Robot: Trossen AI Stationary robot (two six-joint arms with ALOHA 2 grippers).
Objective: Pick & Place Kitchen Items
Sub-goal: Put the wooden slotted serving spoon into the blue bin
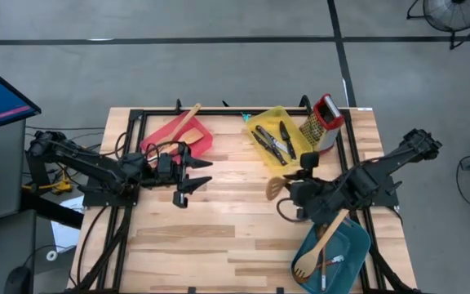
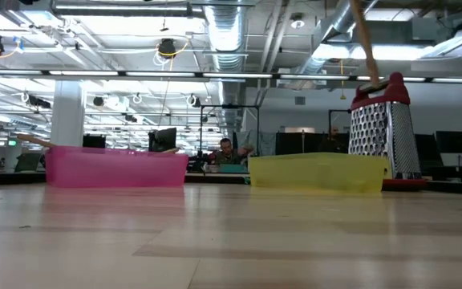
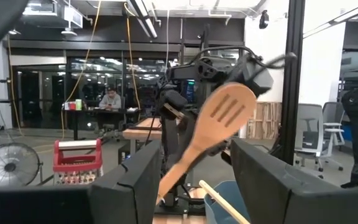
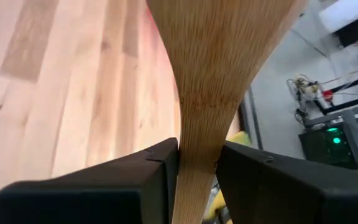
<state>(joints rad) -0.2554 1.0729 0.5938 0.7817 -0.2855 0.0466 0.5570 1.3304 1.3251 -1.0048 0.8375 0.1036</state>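
Observation:
My right gripper (image 1: pixel 289 193) is right of the table's middle, shut on a pale wooden slotted turner (image 1: pixel 275 188), which also shows in the left wrist view (image 3: pixel 225 113). My left gripper (image 1: pixel 205 172) is open and empty, left of the middle, just in front of the red tray (image 1: pixel 163 131). A wooden spatula (image 1: pixel 188 122) lies in the red tray. The yellow tray (image 1: pixel 261 122) holds dark knives. The teal tray (image 1: pixel 351 245) holds a wooden spork (image 1: pixel 321 245) and a small utensil (image 1: pixel 330 261). My right gripper pinches the turner between its two fingers (image 4: pixel 154 165) at the neck (image 4: pixel 194 134), where the handle widens into the blade. The fingers lie across the handle. In the left wrist view the turner is lifted clear of the table and tilted, its slotted blade up.
A steel box grater with a red top (image 1: pixel 323 122) stands at the back right beside the yellow tray. Bare wood lies across the table's middle and near edge (image 1: pixel 219 245). A person sits in the room far behind the table (image 2: pixel 226 151).

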